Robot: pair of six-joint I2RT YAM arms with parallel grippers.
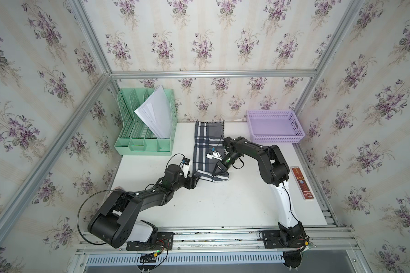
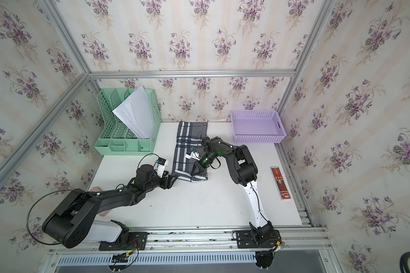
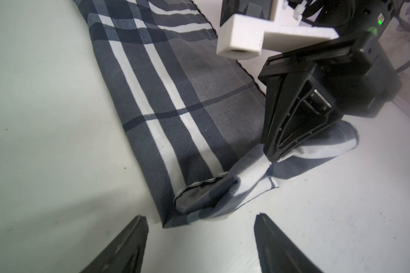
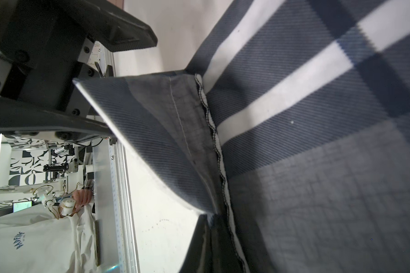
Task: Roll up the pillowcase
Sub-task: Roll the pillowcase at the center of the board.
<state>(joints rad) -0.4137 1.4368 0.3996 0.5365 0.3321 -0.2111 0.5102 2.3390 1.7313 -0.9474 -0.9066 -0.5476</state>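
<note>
behind right fingers point(image 3: 273, 106), pinched pillowcase point(image 3: 175, 106) fold hidden

Bare table point(image 1: 223, 208) lies open across the near middle. Green file rack point(image 1: 142, 149) blocks the far left, purple basket point(image 1: 275, 138) the far right, slim red box point(image 1: 302, 183) the right edge; the pillowcase point(image 1: 206, 139) lies between rack and basket.

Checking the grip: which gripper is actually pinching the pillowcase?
The right gripper, shut on a fold of the pillowcase; the left gripper is open, holding nothing.
</note>
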